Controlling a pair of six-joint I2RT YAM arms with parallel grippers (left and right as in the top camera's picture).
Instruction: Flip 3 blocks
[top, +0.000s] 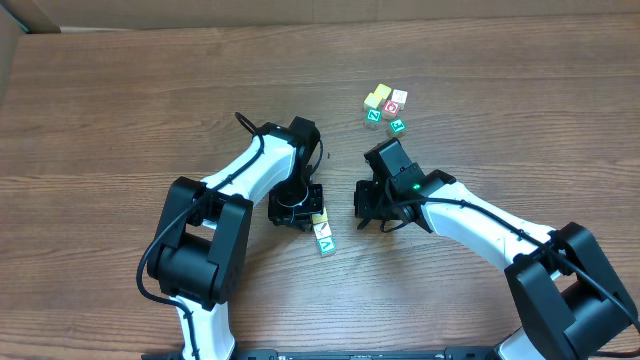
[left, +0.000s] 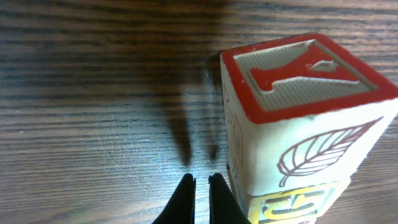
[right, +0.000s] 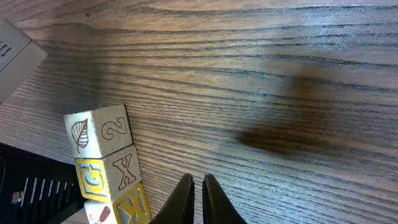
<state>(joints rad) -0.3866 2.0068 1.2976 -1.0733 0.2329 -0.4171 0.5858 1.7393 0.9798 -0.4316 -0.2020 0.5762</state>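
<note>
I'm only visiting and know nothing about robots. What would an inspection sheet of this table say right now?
Surface: wooden table, bare grain, no spills seen.
Job's things: row of four blocks, touching one another, beside the left claw; far group of blocks, close together farther back.
Clutter: red-faced cube within the far group.
Claws: left claw shut, holding nothing; right claw shut, holding nothing; both low over the wood.
Cables: black cable on the left arm, another on the right arm.
Surroundings: cardboard edge at the far left corner.
</note>
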